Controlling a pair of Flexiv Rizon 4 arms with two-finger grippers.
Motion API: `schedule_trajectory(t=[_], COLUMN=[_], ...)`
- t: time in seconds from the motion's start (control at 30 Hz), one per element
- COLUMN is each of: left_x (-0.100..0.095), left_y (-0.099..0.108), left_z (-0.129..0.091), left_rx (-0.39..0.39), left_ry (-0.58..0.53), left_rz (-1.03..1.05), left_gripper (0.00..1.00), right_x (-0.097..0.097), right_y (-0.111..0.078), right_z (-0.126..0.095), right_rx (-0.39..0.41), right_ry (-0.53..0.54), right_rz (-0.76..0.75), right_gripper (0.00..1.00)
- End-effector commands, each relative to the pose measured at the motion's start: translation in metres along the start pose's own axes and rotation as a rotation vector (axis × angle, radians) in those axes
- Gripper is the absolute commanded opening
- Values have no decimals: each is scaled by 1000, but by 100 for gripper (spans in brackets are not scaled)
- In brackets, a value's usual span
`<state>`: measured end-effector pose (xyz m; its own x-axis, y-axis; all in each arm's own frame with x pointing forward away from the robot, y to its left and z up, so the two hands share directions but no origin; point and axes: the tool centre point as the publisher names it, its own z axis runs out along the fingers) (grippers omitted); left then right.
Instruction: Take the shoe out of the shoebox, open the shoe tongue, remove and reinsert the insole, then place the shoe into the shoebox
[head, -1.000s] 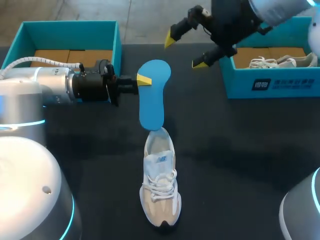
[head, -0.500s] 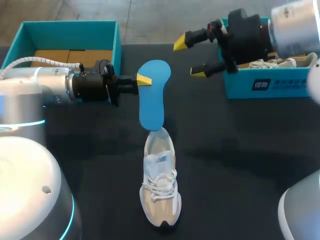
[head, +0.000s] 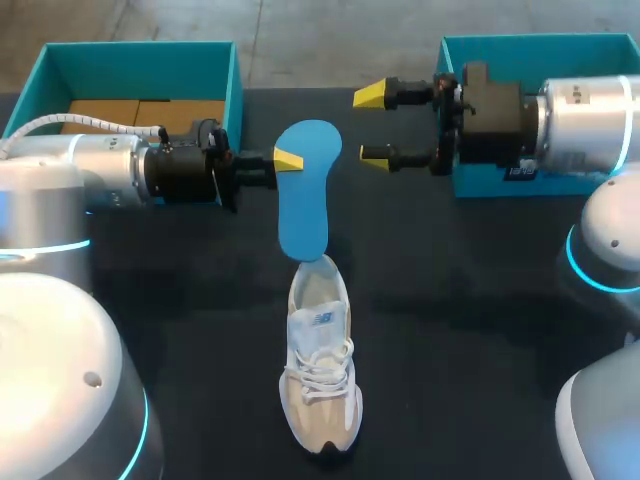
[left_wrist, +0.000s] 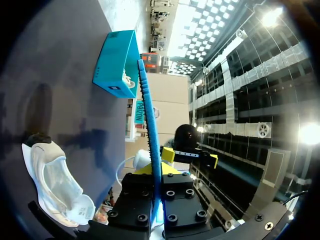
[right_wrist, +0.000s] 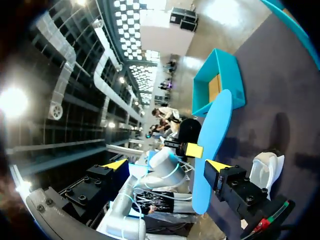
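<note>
Far-left corner box (head: 140, 55) just has cardboard (head: 140, 112) in it. The left gripper (head: 287, 158) pinches the insole (head: 305, 200), and the right gripper (head: 373, 124) gapes open just beside it.

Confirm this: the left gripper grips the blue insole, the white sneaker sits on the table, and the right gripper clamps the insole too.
Wrong on the right gripper: the head view shows it open, its tips clear of the blue insole. The left gripper does grip the insole, and the white sneaker sits on the table.
</note>
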<state>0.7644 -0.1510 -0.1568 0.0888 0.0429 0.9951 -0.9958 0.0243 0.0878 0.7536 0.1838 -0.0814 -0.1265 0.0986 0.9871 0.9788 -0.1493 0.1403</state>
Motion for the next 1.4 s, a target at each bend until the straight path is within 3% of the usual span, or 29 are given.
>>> schedule_trajectory(t=[0.03, 0.47, 1.0, 1.23, 1.4], left_x=[0, 0, 0, 32, 40], left_y=[1, 1, 1, -7, -14], left_z=[0, 0, 0, -1, -9], left_rx=[2, 2, 2, -31, -24], left_ry=[-2, -2, -2, 80, 118], left_rz=[0, 0, 0, 411, 588], left_gripper=[0, 0, 0, 0, 0], right_x=[-4, -8, -8, -8, -8], right_y=[0, 2, 2, 2, 2], right_z=[4, 6, 4, 4, 4], right_rx=[-4, 1, 0, 0, 0], right_ry=[141, 94, 109, 109, 109], right_rz=[7, 56, 71, 71, 71], right_gripper=[100, 100, 100, 100, 100])
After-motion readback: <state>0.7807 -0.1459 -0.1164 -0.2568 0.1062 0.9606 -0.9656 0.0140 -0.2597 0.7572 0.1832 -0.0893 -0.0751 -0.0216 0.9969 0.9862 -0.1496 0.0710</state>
